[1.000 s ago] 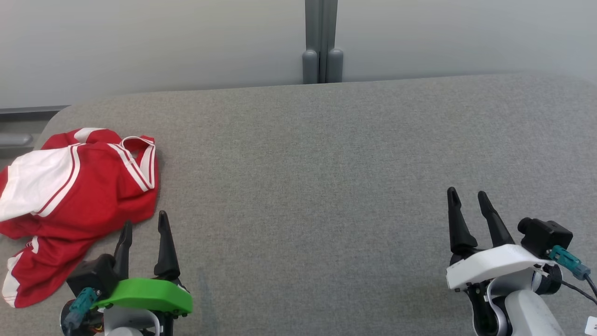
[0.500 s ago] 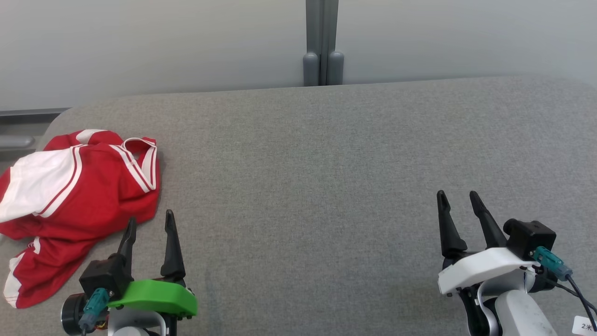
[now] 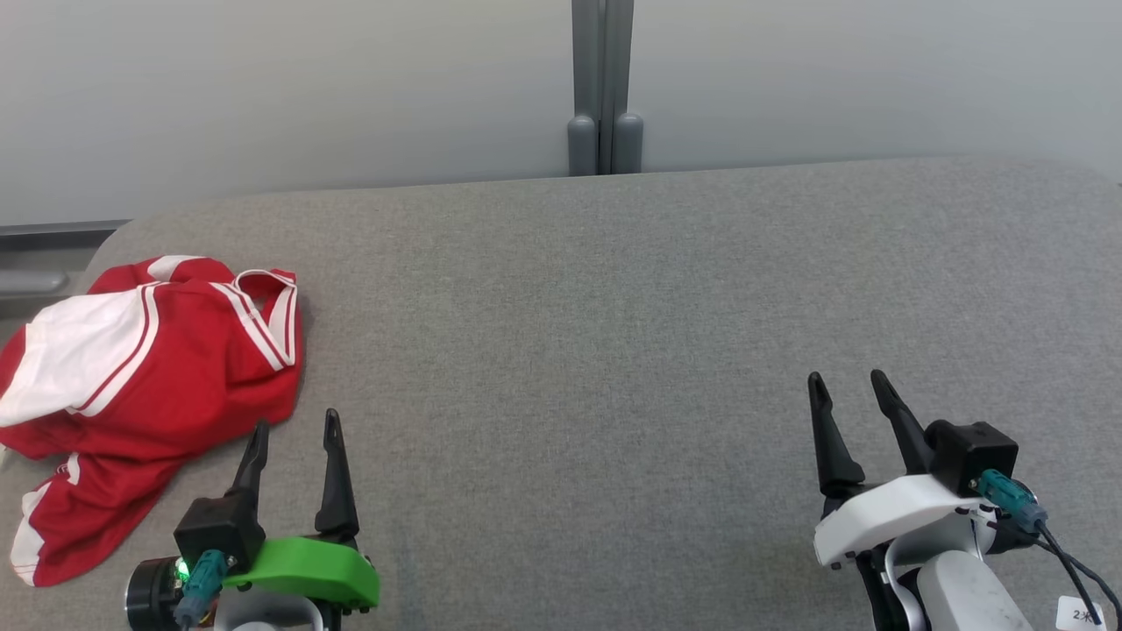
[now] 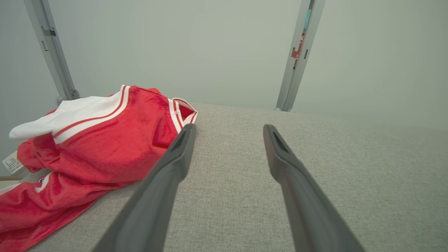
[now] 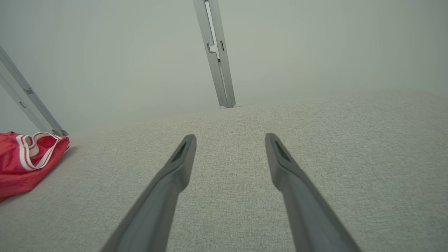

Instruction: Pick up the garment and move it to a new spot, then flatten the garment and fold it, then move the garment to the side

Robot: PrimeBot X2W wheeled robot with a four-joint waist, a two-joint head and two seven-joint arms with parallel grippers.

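Two pincers at near edge, both spread and empty: left pincer (image 3: 296, 419) just beside the crumpled red-and-white garment (image 3: 149, 368), right pincer (image 3: 847, 376) well apart from it. Garment lies at the left end of the grey desk (image 3: 570, 350). Grey post (image 3: 603, 88) stands behind.

Both arms sit low and wide apart, the left gripper (image 3: 295, 424) on its green wrist mount and the right gripper (image 3: 844, 387) on its white one, each with its two dark fingers pointing forward, spread apart and holding nothing.
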